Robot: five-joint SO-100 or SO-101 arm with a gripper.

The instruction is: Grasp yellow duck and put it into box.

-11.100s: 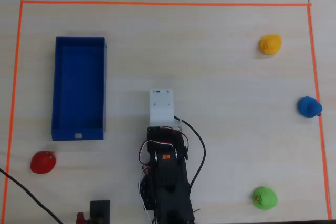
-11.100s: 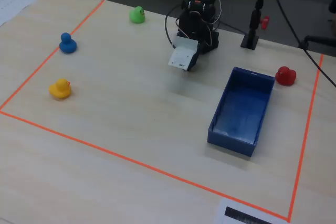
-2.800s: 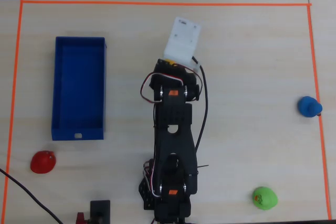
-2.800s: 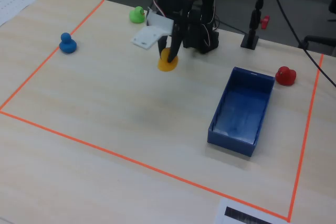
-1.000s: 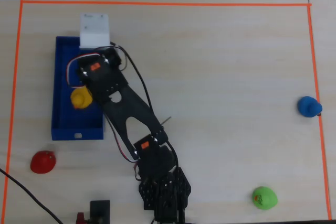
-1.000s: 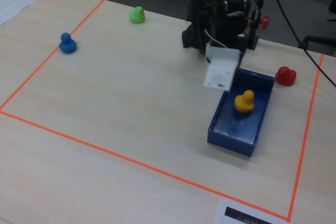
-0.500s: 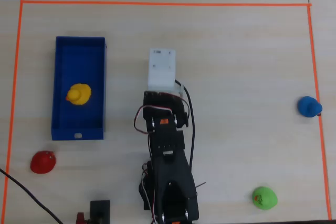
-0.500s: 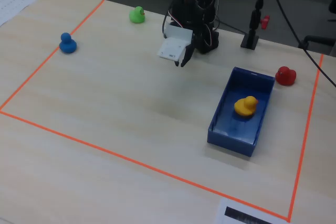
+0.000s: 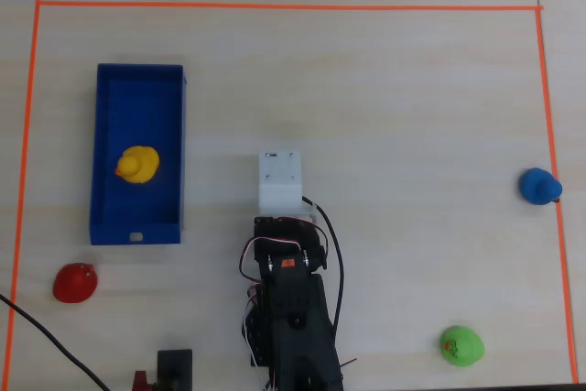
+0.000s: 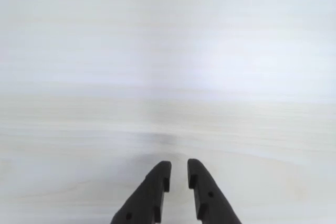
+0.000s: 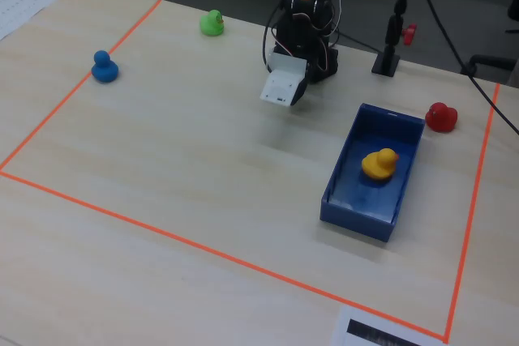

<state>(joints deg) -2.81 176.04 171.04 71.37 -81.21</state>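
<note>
The yellow duck [image 9: 137, 165] lies inside the dark-blue box [image 9: 103, 135] at the left of the overhead view. In the fixed view the yellow duck [image 11: 379, 164] sits in the middle of the box [image 11: 354, 215], free of the arm. My gripper [image 10: 179, 167] hangs over bare table, well away from the box. Its two black fingers stand almost together with only a thin slit between them and nothing in it. From above, the white wrist housing [image 9: 280, 181] hides the gripper.
A red duck [image 9: 74, 283] lies below the box, a green duck [image 9: 461, 345] at the lower right, a blue duck [image 9: 539, 186] on the right tape line. Orange tape [image 9: 275, 6] frames the work area. A black stand [image 11: 390, 61] is beside the arm base [image 9: 288, 327].
The arm has drawn further back toward its base, away from the box. The yellow duck stays where it was dropped in the box.
</note>
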